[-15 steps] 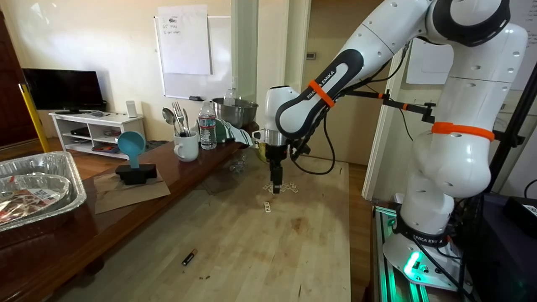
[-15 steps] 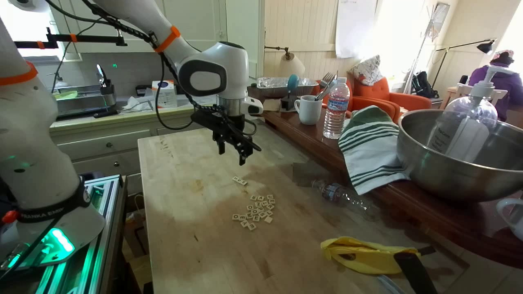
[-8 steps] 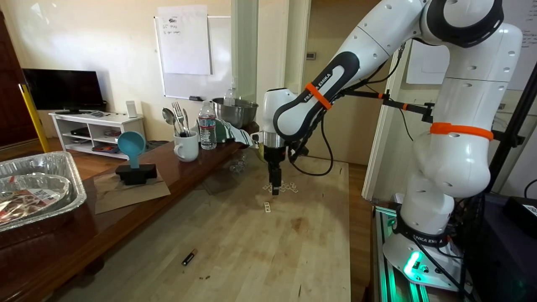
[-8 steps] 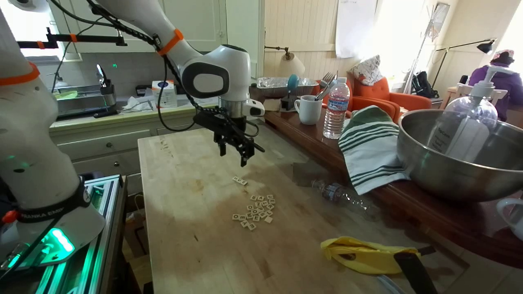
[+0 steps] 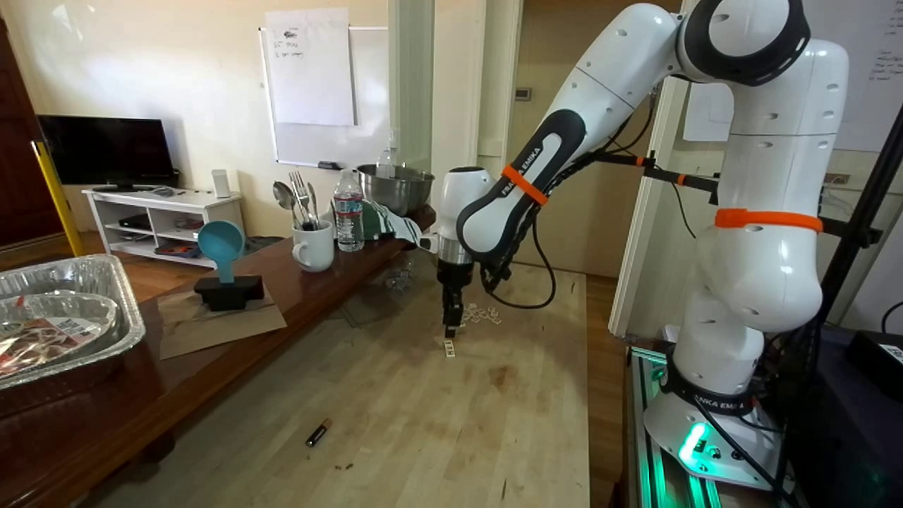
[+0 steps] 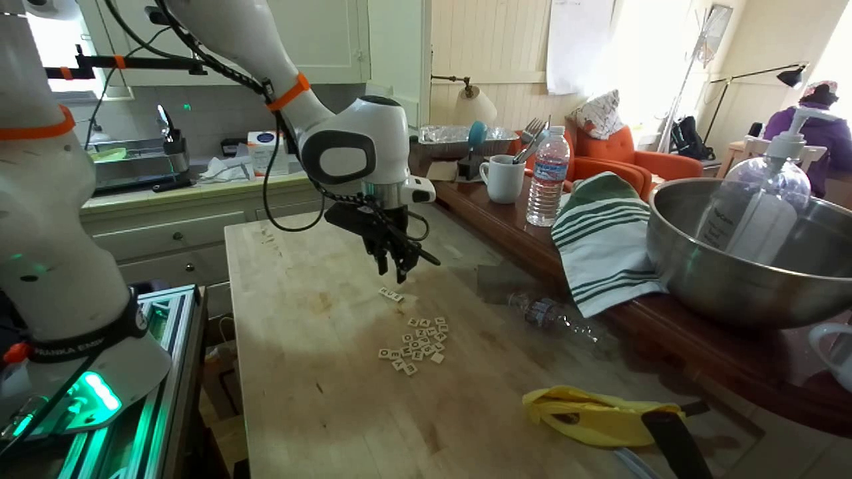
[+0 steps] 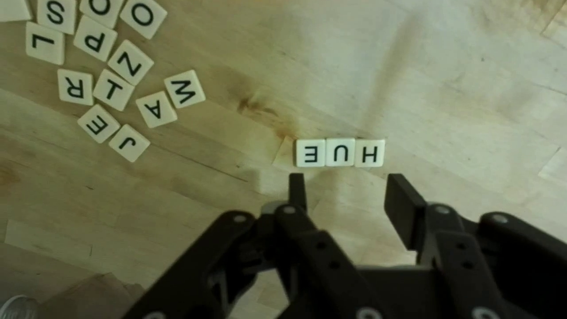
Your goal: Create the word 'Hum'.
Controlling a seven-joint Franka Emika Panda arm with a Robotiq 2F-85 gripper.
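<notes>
A Robotiq gripper sinks closer to the HUE tile row on a wooden tabletop, its fingers seemingly drawn nearer together, the gap between them holding nothing. The E tile probably must come out, making room for an M.

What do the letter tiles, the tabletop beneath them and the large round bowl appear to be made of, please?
Letter tiles: probably smooth, matte plastic, being evenly cream with no visible grain; coated wood is possible.
Tabletop: wood, or a wood-look laminate, softly satin, showing plank seams and grain.
Bowl: most likely stainless steel, brushed-looking, given its grey metallic sheen.
</notes>
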